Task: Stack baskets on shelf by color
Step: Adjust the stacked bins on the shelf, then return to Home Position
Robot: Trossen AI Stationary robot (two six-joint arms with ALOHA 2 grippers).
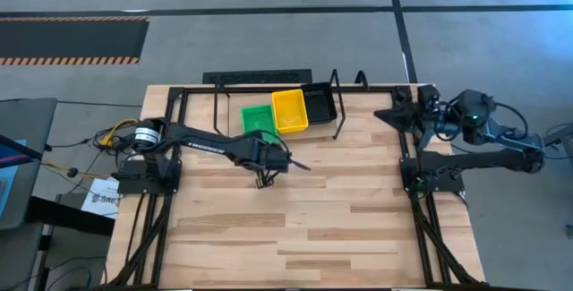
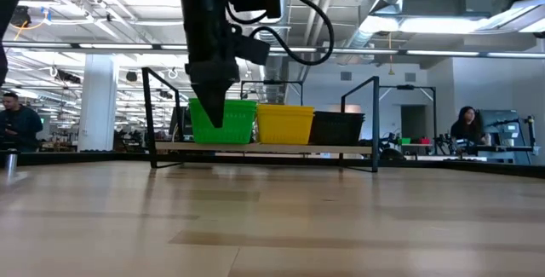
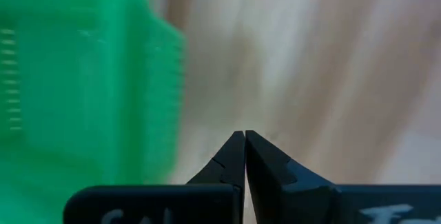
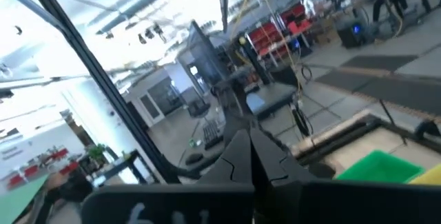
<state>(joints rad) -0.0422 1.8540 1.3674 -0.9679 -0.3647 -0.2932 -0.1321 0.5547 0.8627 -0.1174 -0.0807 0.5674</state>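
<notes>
Three small mesh-sided plastic baskets sit in a row on the shelf (image 2: 264, 148) at the far edge of the table: a green basket (image 1: 259, 119), a yellow basket (image 1: 289, 111) in the middle and a black basket (image 1: 320, 105) at the right end. From above, each touches its neighbour, and the row runs slightly askew, the black one lying farthest back. In the low view the green basket (image 2: 223, 121), yellow basket (image 2: 284, 124) and black basket (image 2: 337, 128) stand upright, rims nearly level. The shelf is a light wooden board on a thin black wire frame with upright loops at each end.

The table (image 1: 295, 228) is pale wooden planking, bare across its near half. Beyond it lies an open workshop hall — exposed ducting overhead, white columns, and a person (image 2: 17, 119) at the far left and another (image 2: 467, 126) seated at the right.

The left gripper (image 1: 266, 178) hangs over the table just in front of the green basket, its fingers (image 3: 234, 162) pressed together tip to tip and holding nothing; the green basket (image 3: 76, 93) fills the side of its wrist view. The right gripper (image 4: 249, 156) waits drawn back at the table's far right corner — closed and empty too.
</notes>
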